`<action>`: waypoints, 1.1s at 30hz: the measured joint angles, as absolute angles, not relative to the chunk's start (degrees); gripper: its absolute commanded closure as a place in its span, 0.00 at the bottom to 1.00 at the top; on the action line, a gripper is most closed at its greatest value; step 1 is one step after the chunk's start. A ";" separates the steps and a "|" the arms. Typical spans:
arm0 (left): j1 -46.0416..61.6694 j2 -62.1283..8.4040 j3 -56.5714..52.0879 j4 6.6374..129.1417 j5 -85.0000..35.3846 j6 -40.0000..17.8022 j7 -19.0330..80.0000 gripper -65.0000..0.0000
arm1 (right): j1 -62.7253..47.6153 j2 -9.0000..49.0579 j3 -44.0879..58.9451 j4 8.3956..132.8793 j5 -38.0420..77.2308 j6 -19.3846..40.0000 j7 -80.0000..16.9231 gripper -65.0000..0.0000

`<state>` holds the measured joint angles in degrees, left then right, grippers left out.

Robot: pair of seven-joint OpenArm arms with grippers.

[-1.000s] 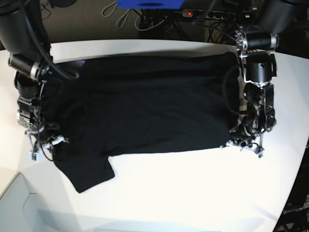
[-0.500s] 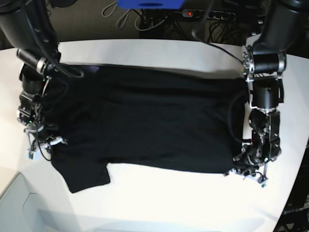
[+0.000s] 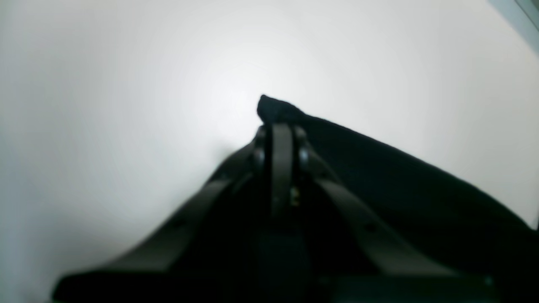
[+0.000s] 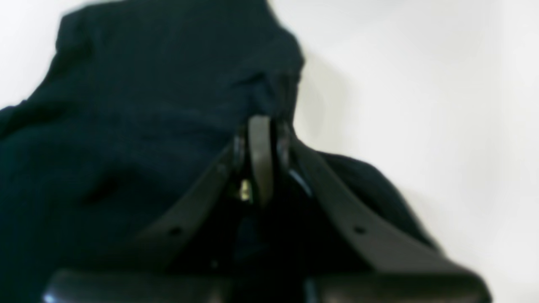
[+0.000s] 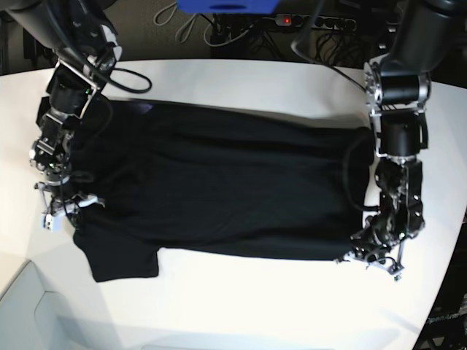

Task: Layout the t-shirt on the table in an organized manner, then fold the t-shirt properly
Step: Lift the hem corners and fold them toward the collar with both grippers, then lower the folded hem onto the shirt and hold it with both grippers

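The black t-shirt (image 5: 233,189) lies spread across the white table (image 5: 241,313), with one short sleeve (image 5: 120,255) sticking out at the lower left. At its lower right corner my left gripper (image 5: 363,255) is shut on the cloth. The left wrist view shows the left gripper (image 3: 280,126) pinching a corner of the t-shirt (image 3: 379,168). My right gripper (image 5: 67,204) is shut on the shirt's left edge, just above the sleeve. In the right wrist view the right gripper (image 4: 261,126) has the bunched t-shirt (image 4: 147,105) between its fingers.
Beyond the table's far edge lie tangled cables and a power strip (image 5: 314,22), next to a blue object (image 5: 226,6). A grey surface (image 5: 22,306) sits at the lower left corner. Bare white tabletop runs along the near side.
The left gripper has moved toward the near edge, dragging the shirt with it. The cloth now lies lower on the table, its held edges raised.
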<state>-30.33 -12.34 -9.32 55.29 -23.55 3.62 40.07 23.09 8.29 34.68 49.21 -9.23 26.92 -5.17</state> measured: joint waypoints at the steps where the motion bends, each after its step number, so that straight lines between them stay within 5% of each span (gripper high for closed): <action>1: -29.23 -12.36 -9.34 56.80 -23.53 3.64 40.12 1.00 | 22.63 8.25 34.74 50.41 -9.19 26.92 -5.06 1.00; 13: -18.65 -12.40 -13.98 75.26 -32.64 3.25 47.03 1.00 | 15.20 6.35 39.55 61.23 -9.19 33.19 -5.19 1.00; 33: -3.49 -12.53 -20.91 92.12 -43.00 3.18 52.10 1.00 | 2.68 -0.10 41.04 82.89 -2.13 34.28 -5.37 1.00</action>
